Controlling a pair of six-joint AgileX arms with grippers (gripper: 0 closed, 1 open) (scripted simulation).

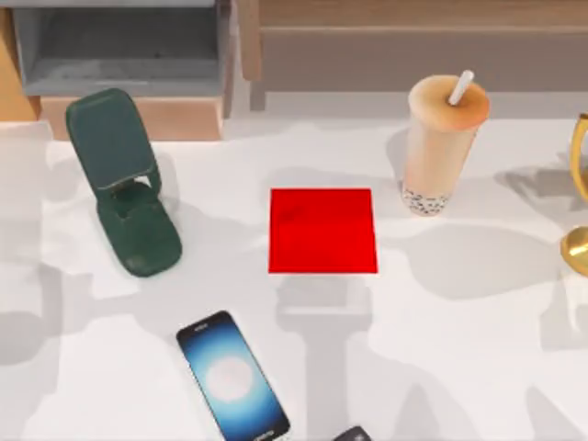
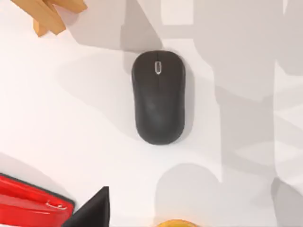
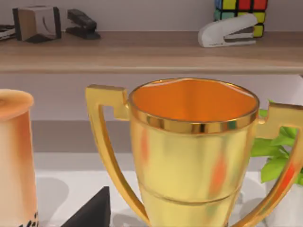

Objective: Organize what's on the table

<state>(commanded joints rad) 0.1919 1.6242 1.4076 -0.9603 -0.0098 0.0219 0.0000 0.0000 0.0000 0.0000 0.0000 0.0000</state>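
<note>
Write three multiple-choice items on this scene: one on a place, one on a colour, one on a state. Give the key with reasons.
1. Where does the bubble tea cup stand relative to the red mat in the top view?
A. to its upper right
B. to its lower left
C. on it

2. What colour is the phone stand?
A. yellow
B. dark green
C. white

3. How is the phone placed?
A. propped in the stand
B. lying flat on the table
C. leaning on the cup

Key: A, the cup is right of the mat, nearer the shelf; B, the stand is dark green; B, its screen faces up on the tabletop.
</note>
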